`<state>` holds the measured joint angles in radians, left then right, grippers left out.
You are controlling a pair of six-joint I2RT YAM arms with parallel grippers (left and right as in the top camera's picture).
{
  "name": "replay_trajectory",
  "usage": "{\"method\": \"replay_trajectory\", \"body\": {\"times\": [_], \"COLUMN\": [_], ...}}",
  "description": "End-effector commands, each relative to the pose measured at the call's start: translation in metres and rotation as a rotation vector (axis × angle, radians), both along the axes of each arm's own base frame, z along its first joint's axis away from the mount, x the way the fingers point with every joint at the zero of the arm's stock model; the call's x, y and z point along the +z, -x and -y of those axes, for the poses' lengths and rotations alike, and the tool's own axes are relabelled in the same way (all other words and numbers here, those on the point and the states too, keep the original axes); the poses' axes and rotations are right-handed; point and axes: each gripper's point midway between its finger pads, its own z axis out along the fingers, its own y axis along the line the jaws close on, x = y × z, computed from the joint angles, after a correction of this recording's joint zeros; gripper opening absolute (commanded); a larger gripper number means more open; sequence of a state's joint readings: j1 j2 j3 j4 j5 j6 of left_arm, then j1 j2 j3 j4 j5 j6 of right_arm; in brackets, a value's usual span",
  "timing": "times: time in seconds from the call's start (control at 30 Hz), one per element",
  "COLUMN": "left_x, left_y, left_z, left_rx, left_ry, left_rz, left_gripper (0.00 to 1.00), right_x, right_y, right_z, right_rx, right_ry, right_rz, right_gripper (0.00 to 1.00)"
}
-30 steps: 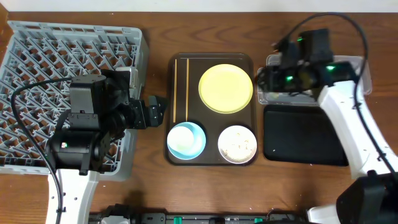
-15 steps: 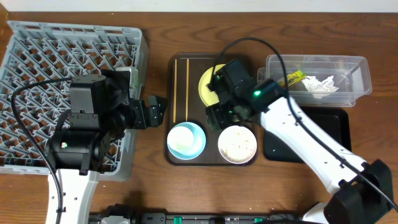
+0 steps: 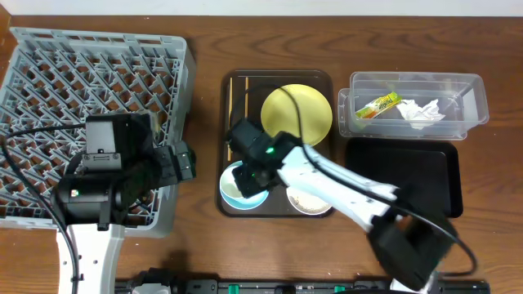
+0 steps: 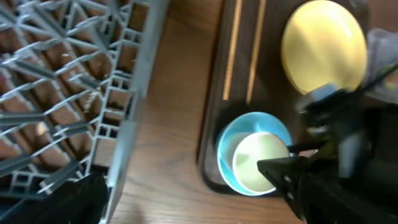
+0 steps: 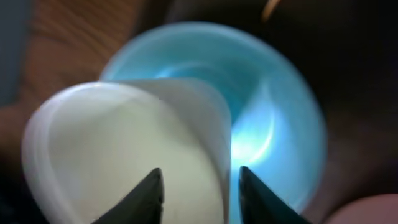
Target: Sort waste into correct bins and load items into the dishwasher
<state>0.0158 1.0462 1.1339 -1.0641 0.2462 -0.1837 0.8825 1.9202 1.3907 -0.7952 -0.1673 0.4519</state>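
A small white cup [image 5: 112, 149] stands inside the light blue bowl [image 3: 233, 189] on the brown tray. My right gripper [image 3: 250, 175] is open over it. One finger is inside the cup and the other is in the bowl [image 5: 280, 124], so the fingers [image 5: 199, 174] straddle the cup's wall. The left wrist view shows the cup [image 4: 258, 162] in the bowl [image 4: 227, 146]. My left gripper [image 3: 186, 162] is open and empty beside the dish rack [image 3: 90, 73]. The yellow plate [image 3: 297, 114] and chopsticks [image 3: 238, 106] lie on the tray. The white bowl [image 3: 310, 198] is partly under my arm.
The brown serving tray [image 3: 278, 76] holds the dishes. The clear tub [image 3: 474, 102] at the back right holds the green-and-orange wrapper [image 3: 377, 105] and the white tissue [image 3: 421, 111]. The black tray [image 3: 425, 163] lies in front of it. The rack's edge [image 4: 124, 124] is close to my left gripper.
My right arm swung from the clear tub leftward across the brown tray and came down at the cup in the blue bowl. My left gripper drew back a little toward the rack.
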Motion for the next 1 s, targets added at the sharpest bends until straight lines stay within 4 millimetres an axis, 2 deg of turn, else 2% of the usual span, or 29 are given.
{"method": "replay_trajectory", "body": {"times": [0.0, 0.03, 0.1, 0.2, 0.27, 0.37, 0.47, 0.57, 0.67, 0.8, 0.83, 0.97], "left_x": [0.005, 0.004, 0.004, 0.006, 0.008, 0.018, 0.037, 0.068, 0.105, 0.142, 0.146, 0.136], "left_y": [-0.001, 0.002, 0.003, 0.002, -0.001, -0.009, -0.018, -0.025, -0.024, -0.015, -0.013, -0.017], "left_z": [-0.007, -0.004, 0.001, 0.007, 0.009, 0.022, 0.046, 0.079, 0.103, 0.115, 0.116, 0.125], "left_rx": [0.033, 0.026, 0.011, -0.008, -0.014, -0.057, -0.148, -0.301, -0.481, -0.701, -0.74, -0.715], "left_ry": [-0.021, -0.009, 0.017, 0.05, 0.061, 0.127, 0.258, 0.47, 0.722, 0.98, 1.022, 1.076], "left_rz": [0.012, -0.003, -0.008, 0.0, 0.017, 0.064, 0.144, 0.237, 0.307, 0.343, 0.338, 0.236], "left_gripper": [0.98, 0.98, 0.98, 0.98, 0.98, 0.98, 0.98, 0.98, 0.98, 0.98, 0.98, 0.98], "right_x": [-0.022, -0.023, -0.019, 0.004, 0.031, 0.073, 0.118, 0.167, 0.214, 0.246, 0.253, 0.275], "right_y": [-0.005, -0.004, -0.006, -0.014, -0.021, -0.034, -0.052, -0.067, -0.056, -0.044, -0.041, -0.033], "right_z": [0.006, 0.005, 0.006, 0.004, 0.004, 0.02, 0.048, 0.076, 0.073, 0.071, 0.068, 0.053], "right_rx": [-0.064, -0.064, -0.073, -0.047, -0.015, -0.02, -0.052, -0.054, 0.132, 0.261, 0.288, 0.398], "right_ry": [0.045, 0.035, 0.017, -0.057, -0.125, -0.188, -0.245, -0.353, -0.561, -0.732, -0.775, -0.888], "right_rz": [-0.036, -0.053, -0.064, -0.038, 0.003, 0.086, 0.187, 0.298, 0.367, 0.395, 0.397, 0.44], "right_gripper": [0.09, 0.01, 0.01, 0.01, 0.01, 0.01, 0.01, 0.01, 0.01, 0.01, 0.01, 0.01]}}
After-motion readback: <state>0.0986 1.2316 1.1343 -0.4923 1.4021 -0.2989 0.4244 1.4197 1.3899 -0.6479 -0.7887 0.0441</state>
